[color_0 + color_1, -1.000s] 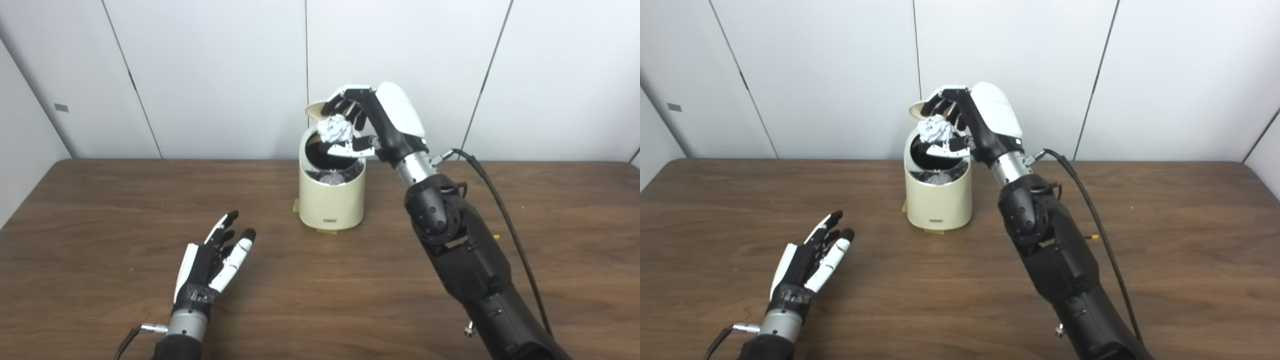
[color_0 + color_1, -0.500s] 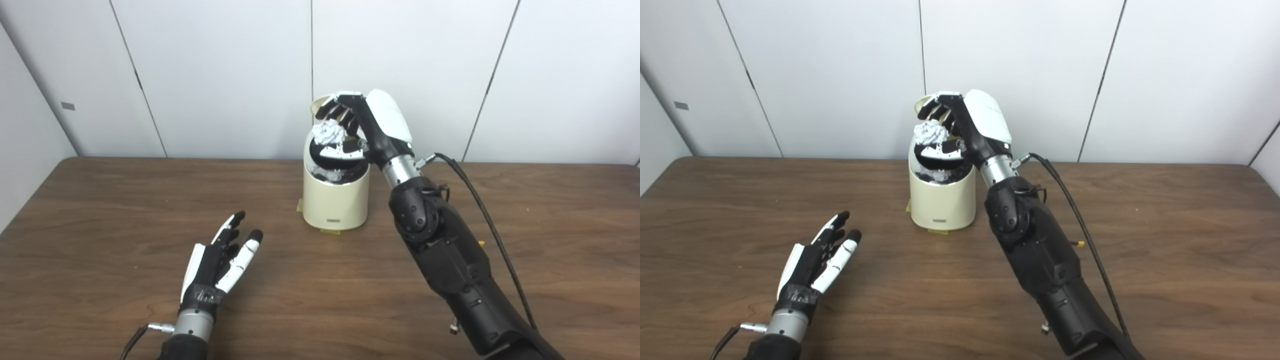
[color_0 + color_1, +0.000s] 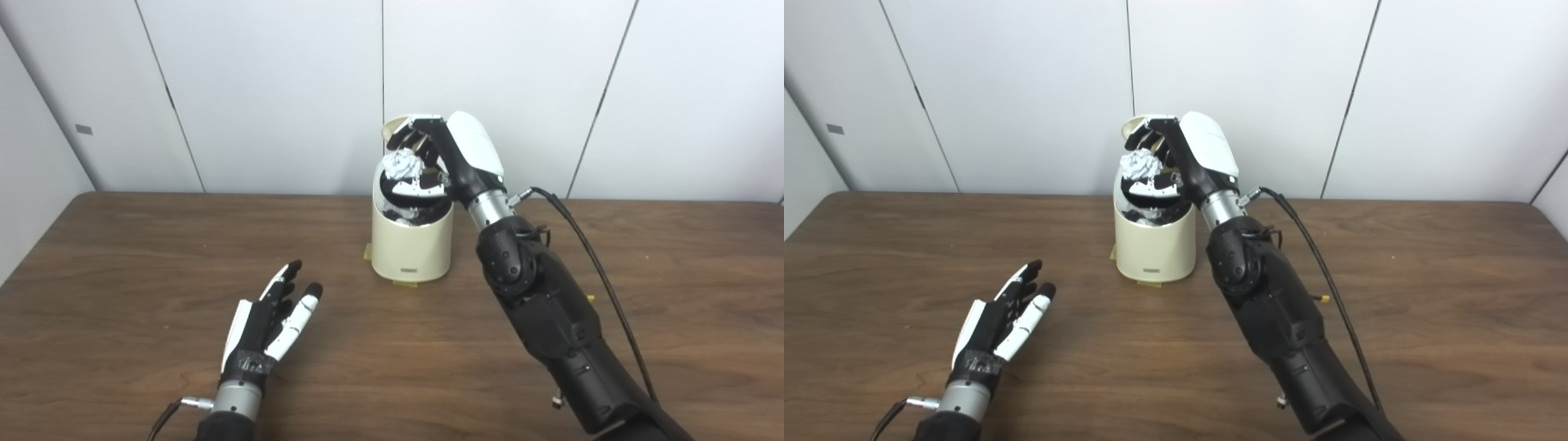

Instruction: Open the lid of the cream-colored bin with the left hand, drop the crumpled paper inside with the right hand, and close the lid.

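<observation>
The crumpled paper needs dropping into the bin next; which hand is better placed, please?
Right: the right hand holds the crumpled paper above the open cream-colored bin. The left hand rests open, apart.

Dark wood-grain table (image 3: 122,257); white panelled wall (image 3: 275,92) behind (thin dark seams).

bin (image 3: 411,248): cream, dark inside
paper (image 3: 401,165): white, grey creases
right hand (image 3: 450,156): black, white shell
left hand (image 3: 269,321): black and white
table (image 3: 122,263): brown woodgrain
tape (image 3: 405,284): perhaps yellow
</observation>
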You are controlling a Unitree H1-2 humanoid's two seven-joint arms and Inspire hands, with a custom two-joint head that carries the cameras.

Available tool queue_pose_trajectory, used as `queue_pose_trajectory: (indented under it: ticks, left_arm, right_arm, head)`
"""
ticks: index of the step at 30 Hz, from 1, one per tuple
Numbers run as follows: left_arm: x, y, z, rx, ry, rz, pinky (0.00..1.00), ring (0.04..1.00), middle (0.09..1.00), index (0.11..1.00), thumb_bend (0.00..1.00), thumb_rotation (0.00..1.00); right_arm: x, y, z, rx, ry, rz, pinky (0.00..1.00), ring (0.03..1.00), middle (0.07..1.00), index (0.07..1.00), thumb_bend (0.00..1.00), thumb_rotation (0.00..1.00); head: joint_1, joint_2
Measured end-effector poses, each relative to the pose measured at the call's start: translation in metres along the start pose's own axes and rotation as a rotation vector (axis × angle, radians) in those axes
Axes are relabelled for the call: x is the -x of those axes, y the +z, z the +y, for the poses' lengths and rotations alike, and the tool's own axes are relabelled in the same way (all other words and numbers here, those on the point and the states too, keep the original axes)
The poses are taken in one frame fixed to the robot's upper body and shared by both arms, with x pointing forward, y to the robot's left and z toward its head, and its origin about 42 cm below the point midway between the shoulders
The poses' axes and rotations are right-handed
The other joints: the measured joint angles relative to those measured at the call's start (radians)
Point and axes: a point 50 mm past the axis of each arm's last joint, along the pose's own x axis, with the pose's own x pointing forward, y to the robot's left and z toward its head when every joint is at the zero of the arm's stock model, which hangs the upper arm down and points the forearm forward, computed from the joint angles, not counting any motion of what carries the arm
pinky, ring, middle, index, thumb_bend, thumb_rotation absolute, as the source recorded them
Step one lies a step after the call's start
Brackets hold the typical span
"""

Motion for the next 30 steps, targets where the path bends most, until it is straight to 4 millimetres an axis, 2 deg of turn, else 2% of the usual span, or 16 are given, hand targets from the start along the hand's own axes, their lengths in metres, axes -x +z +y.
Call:
queue_pose_trajectory:
  ticks: [4,6,12,14,16,17,19,30]
  left_arm:
    - [0.0003,0.0000,0.0020,0.003,0.006,0.001,0.89,0.937,0.953,0.963,0.64,0.73]
    - [0.0005,0.0002,0.0022,0.004,0.003,0.000,0.90,0.943,0.956,0.967,0.67,0.74]
    - [0.0023,0.0002,0.0059,0.001,-0.013,0.002,0.90,0.951,0.974,0.974,0.69,0.73]
    - [0.0023,0.0002,0.0060,0.006,-0.014,0.002,0.91,0.955,0.975,0.978,0.69,0.73]
    - [0.0025,0.0003,0.0051,0.005,-0.017,0.001,0.92,0.960,0.978,0.978,0.68,0.73]
    - [0.0025,0.0004,0.0048,0.004,-0.017,0.001,0.92,0.961,0.979,0.977,0.68,0.73]
    - [0.0025,0.0004,0.0046,0.004,-0.018,0.001,0.92,0.961,0.979,0.976,0.67,0.72]
    - [0.0027,0.0006,0.0036,0.022,-0.024,-0.002,0.91,0.952,0.970,0.969,0.65,0.69]
  right_arm:
    - [0.0009,0.0001,-0.0021,0.040,0.004,-0.005,0.34,0.429,0.529,0.517,0.50,0.00]
    - [0.0012,0.0000,-0.0024,0.050,0.004,0.000,0.41,0.415,0.512,0.522,0.51,0.00]
    - [0.0053,-0.0045,-0.0011,0.089,0.013,0.010,0.42,0.423,0.512,0.511,0.52,0.00]
    - [0.0073,-0.0074,-0.0007,0.106,0.017,0.020,0.43,0.497,0.500,0.493,0.53,0.01]
    - [0.0083,-0.0088,-0.0008,0.111,0.017,0.024,0.44,0.521,0.505,0.485,0.53,0.01]
    - [0.0083,-0.0087,-0.0007,0.113,0.017,0.023,0.46,0.542,0.565,0.488,0.53,0.09]
    - [0.0084,-0.0082,-0.0001,0.118,0.016,0.021,0.48,0.557,0.600,0.490,0.52,0.13]
    - [0.0095,-0.0077,0.0015,0.129,0.021,0.025,0.47,0.558,0.632,0.493,0.52,0.15]
  head:
    - [0.000,0.002]
    - [-0.002,0.005]
    - [-0.002,0.008]
    - [-0.003,0.008]
    - [-0.006,0.008]
    - [-0.006,0.008]
    - [-0.008,0.008]
    - [-0.011,0.008]
